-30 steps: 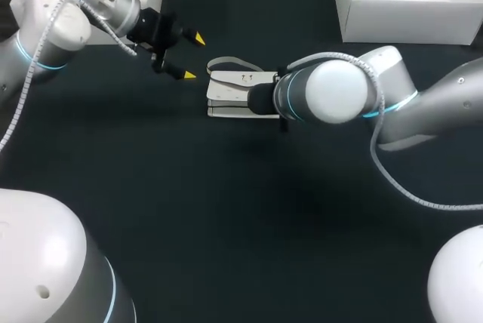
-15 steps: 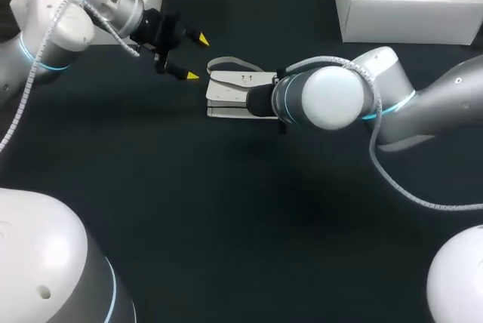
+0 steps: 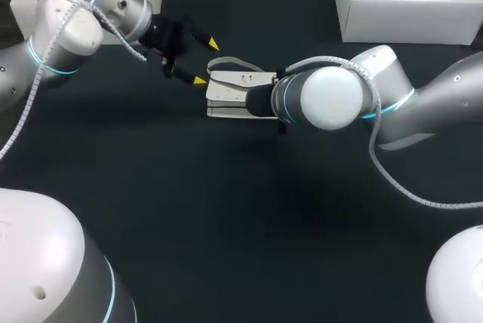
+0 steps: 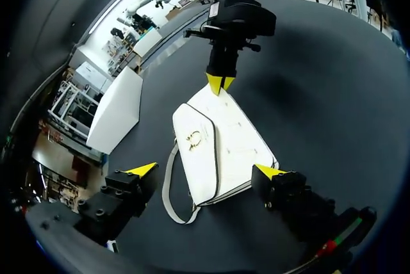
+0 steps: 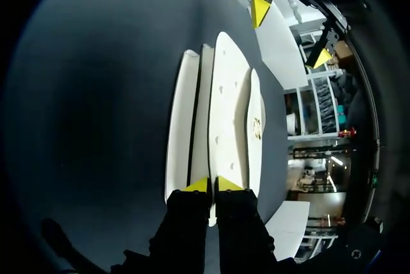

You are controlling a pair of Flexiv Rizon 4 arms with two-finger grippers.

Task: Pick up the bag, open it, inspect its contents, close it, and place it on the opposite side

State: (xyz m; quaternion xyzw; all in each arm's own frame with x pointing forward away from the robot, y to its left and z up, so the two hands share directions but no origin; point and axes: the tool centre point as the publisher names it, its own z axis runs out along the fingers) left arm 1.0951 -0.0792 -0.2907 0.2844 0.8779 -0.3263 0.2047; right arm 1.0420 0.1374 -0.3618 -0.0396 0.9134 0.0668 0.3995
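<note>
A white bag lies flat on the dark table at the middle back, its grey strap looped toward my left arm. My left gripper hangs open and wide at the strap end; in the left wrist view the bag lies just ahead of that gripper, between its spread fingertips and untouched. My right gripper is shut on the thin edge of the bag at the opposite end, and it also shows in the left wrist view. In the head view my right arm hides it.
A white box stands at the back right corner of the table, and another white box at the back left. Dark tabletop stretches in front of the bag.
My left gripper has moved right toward the bag's strap end, still open. The right arm and the bag have not moved.
</note>
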